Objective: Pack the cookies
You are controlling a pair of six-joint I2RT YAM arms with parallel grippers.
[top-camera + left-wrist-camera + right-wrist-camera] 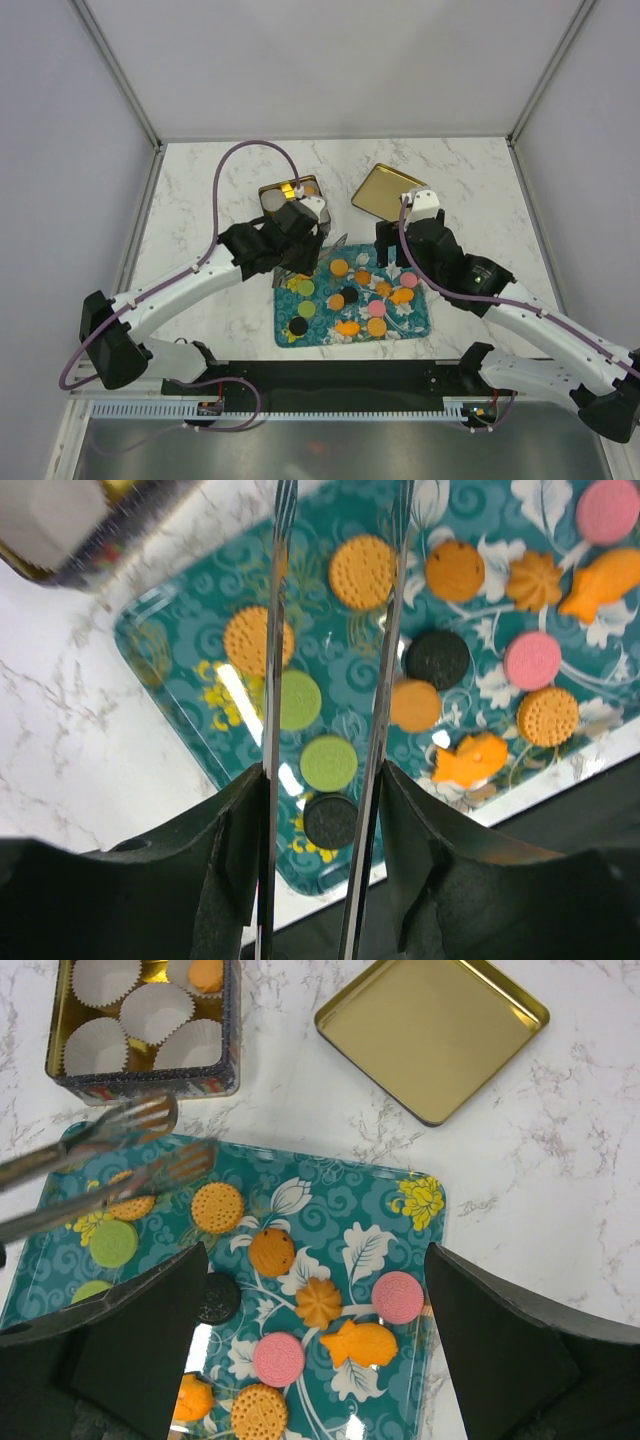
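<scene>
Several cookies lie on the teal flowered tray (420, 322): orange rounds (362, 571), green ones (328, 762), black ones (436, 658), pink ones (398, 1296) and two orange fish (360, 1344). My left gripper (322, 780) is shut on metal tongs (272, 680). The tong arms are spread apart and reach over the tray's left part, with nothing held between them. In the right wrist view the tong tips (150, 1120) hover by an orange round (130, 1206). My right gripper (315, 1260) is open and empty above the tray's right half.
A square tin (140, 1082) with white paper cups (155, 1010) and one orange cookie (205, 972) stands behind the tray's left corner. Its gold lid (430, 1025) lies upside down to the right. Grey walls enclose the marble table (200, 190).
</scene>
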